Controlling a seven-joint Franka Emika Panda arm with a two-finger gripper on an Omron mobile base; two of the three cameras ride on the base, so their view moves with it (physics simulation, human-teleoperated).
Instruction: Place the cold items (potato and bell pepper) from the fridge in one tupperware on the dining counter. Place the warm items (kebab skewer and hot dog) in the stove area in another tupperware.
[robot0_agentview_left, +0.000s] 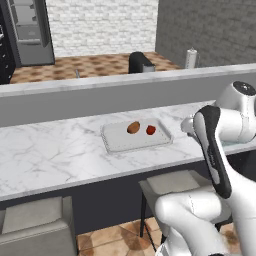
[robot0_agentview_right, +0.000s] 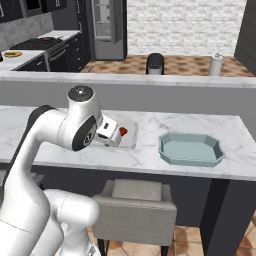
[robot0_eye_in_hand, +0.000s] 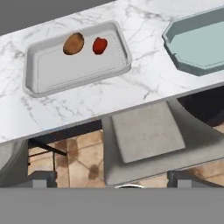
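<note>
On the white dining counter lies the flat pale tupperware tray. The brown potato and the red bell pepper sit side by side in its far part. The empty teal octagonal tupperware stands to the right of it. My gripper hangs open and empty above the counter's front edge, well back from the tray. The fridge stands far off across the room. The kebab skewer and hot dog cannot be made out.
Grey stools stand under the counter's front edge, below my hand. A white canister and a dark rounded thing rise behind the raised grey ledge. The stove is at the far left.
</note>
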